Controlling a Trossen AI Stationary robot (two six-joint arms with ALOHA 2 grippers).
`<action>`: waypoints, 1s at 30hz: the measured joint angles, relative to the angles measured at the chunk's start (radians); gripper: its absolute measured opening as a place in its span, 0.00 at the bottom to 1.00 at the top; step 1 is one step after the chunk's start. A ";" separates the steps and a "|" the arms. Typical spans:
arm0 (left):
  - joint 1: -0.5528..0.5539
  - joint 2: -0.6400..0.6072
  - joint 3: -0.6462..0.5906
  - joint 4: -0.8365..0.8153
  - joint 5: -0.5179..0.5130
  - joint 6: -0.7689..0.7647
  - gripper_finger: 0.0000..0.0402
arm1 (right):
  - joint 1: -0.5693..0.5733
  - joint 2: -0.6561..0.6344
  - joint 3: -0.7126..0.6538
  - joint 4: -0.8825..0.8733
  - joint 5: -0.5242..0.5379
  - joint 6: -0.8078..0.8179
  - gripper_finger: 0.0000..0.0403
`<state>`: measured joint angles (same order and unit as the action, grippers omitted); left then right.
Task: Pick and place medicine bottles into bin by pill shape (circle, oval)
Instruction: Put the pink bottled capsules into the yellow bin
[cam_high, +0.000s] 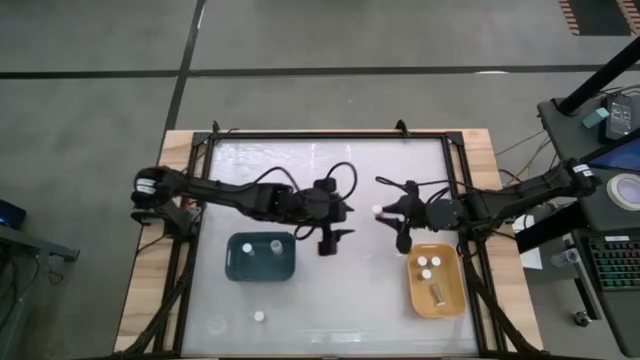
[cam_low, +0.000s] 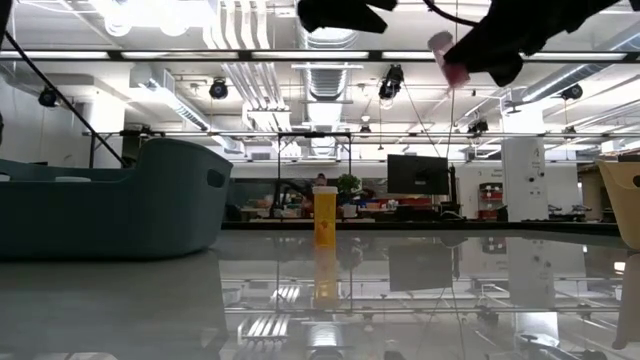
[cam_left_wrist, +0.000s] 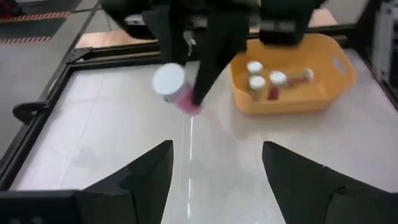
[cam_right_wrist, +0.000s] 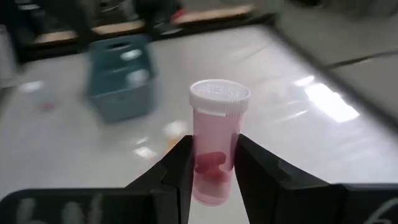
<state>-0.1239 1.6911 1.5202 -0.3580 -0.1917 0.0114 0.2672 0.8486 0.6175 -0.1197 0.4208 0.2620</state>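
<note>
The left gripper (cam_high: 336, 236) hangs over the table's middle, just right of the teal bin (cam_high: 238, 270), its fingers spread wide with nothing between them. That bin is a glossy rounded rectangle with 2 white-capped bottles (cam_high: 275, 245) showing inside. Near the front, left of centre, a lone bottle (cam_high: 259, 316) stands on the slick, reflective white table (cam_high: 340, 300); the low view also shows an orange bottle (cam_low: 325, 217) upright on that surface.

Further right, the right gripper (cam_high: 386, 212) pinches a pink bottle (cam_right_wrist: 216, 140) by its sides, held clear above the table, left of and beyond the yellow bin (cam_high: 455, 300). The bottle is a smooth translucent cylinder with a ribbed white cap, and reddish pills lie low inside; their shape looks elongated, though I cannot be sure.

The yellow bin, a smooth plastic tray, holds 3 upright white caps and 1 bottle lying flat.

Risks, as I judge them: the hard fingers grip a slick round wall, so a swing could let the bottle slip or rotate. A high release could bounce it or knock over the upright bottles. Misreading the pills would send it to the wrong bin.
</note>
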 joint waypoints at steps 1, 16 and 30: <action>-0.008 -0.017 -0.022 0.000 0.000 0.005 0.57 | 0.002 0.001 0.013 -0.020 -0.044 0.029 0.24; -0.048 -0.271 -0.414 0.227 -0.028 0.050 0.57 | 0.163 0.217 0.373 -0.559 -0.208 0.584 0.24; -0.048 -0.406 -0.610 0.299 -0.030 0.057 0.57 | 0.358 0.458 0.631 -0.939 -0.474 1.186 0.24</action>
<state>-0.1722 1.2847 0.9106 -0.0592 -0.2218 0.0685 0.6256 1.3066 1.2480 -1.0583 -0.0527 1.4482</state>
